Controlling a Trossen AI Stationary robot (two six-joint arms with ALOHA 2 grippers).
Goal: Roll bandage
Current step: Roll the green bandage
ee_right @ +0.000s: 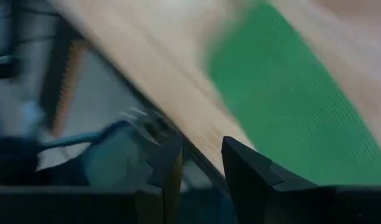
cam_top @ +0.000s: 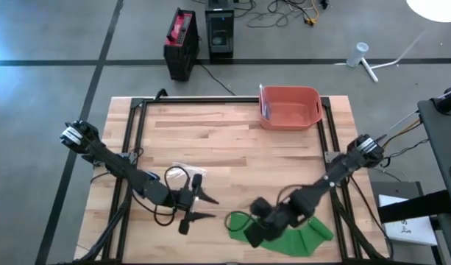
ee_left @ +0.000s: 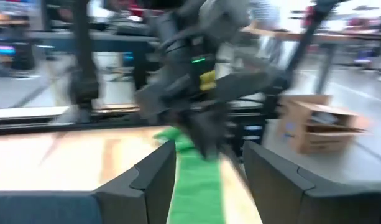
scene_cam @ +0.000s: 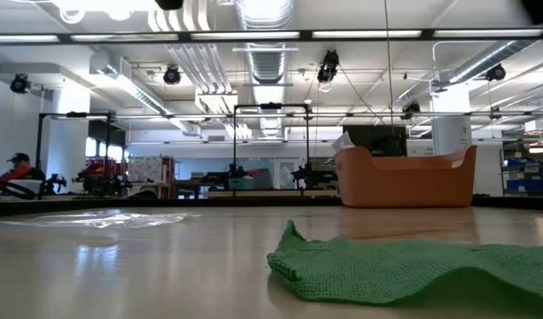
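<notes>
A: State the items on the desk.
B: One orange bin stands at the far edge. A clear plastic wrapper lies flat near the middle-left.
A: State the items off the desk.
B: Two black boxes stand on the floor beyond it. A cardboard box stands beside it.

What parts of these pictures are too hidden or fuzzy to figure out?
- High view: the right gripper covers the near end of the green bandage, so any grip is hidden.
- Right wrist view: motion blur smears the bandage and table edge.
- Left wrist view: the right arm is blurred, hiding where it meets the bandage.
- Low view: no gripper shows.
- Orange bin: contents too small to tell.
</notes>
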